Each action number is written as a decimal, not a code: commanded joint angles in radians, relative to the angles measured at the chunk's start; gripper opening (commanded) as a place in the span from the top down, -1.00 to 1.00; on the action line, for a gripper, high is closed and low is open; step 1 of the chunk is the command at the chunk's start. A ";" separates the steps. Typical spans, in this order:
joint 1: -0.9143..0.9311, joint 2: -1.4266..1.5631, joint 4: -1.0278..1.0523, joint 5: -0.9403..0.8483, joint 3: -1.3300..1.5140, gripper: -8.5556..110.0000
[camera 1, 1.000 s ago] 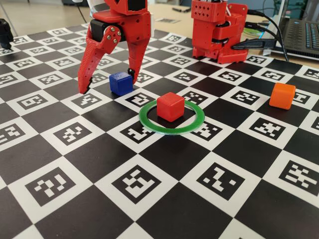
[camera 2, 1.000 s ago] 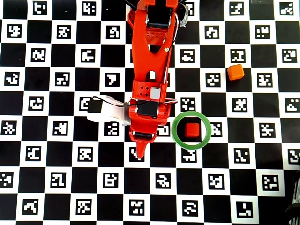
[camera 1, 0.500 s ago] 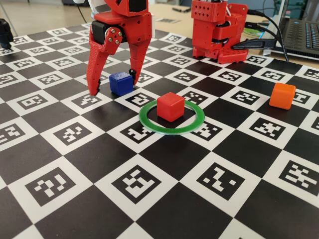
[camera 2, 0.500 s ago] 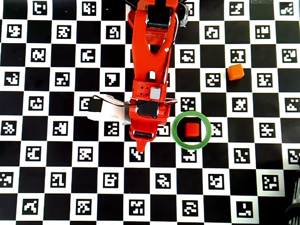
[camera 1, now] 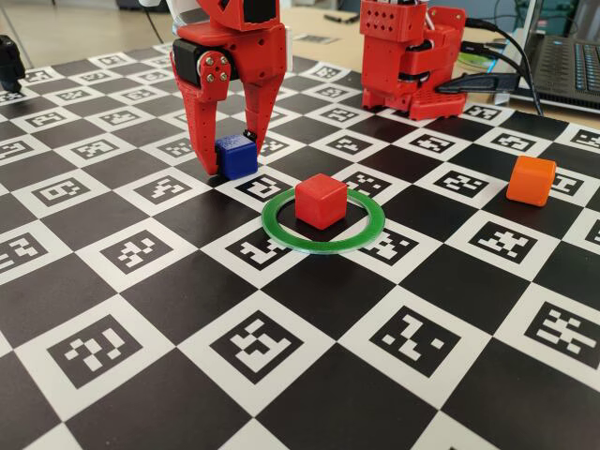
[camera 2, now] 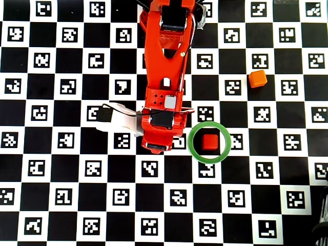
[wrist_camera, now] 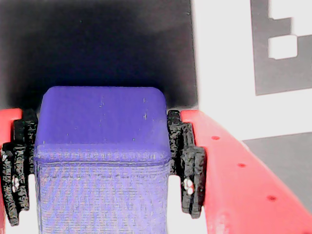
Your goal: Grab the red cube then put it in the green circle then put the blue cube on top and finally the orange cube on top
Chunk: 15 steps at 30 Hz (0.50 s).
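On the checkered tabletop, the claw sits w/ both fingers down either side of the blue cube, clamped on its two opposite side faces. Wrist view confirms: black ridged pads press flush against the blue cube left and right, no gap visible. Cube looks to be resting on the board; can't tell if it's lifted at all.

Red cube sits inside the green circle, roughly centred, so step 1 reads as done. Overhead view shows the same: red cube within the green circle, arm covering the blue one. Orange cube is well apart to the right in the fixed view, untouched.

Handling, as a guess: printed plastic, so light, rigid, won't deform under squeeze. Layer lines give some grip, rounded edges less so, so hold mid-face, not near corners. Current hold looks about mid-height, square to the faces. Stacking needs it level over the red cube; small top face, little room for offset, and a nudge could shift the red cube off-centre.
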 commanded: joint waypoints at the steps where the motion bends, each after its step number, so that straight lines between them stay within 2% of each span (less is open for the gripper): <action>1: -0.005 0.063 0.061 0.009 -0.097 0.69; 15: -0.025 0.098 0.532 -0.003 -0.551 0.71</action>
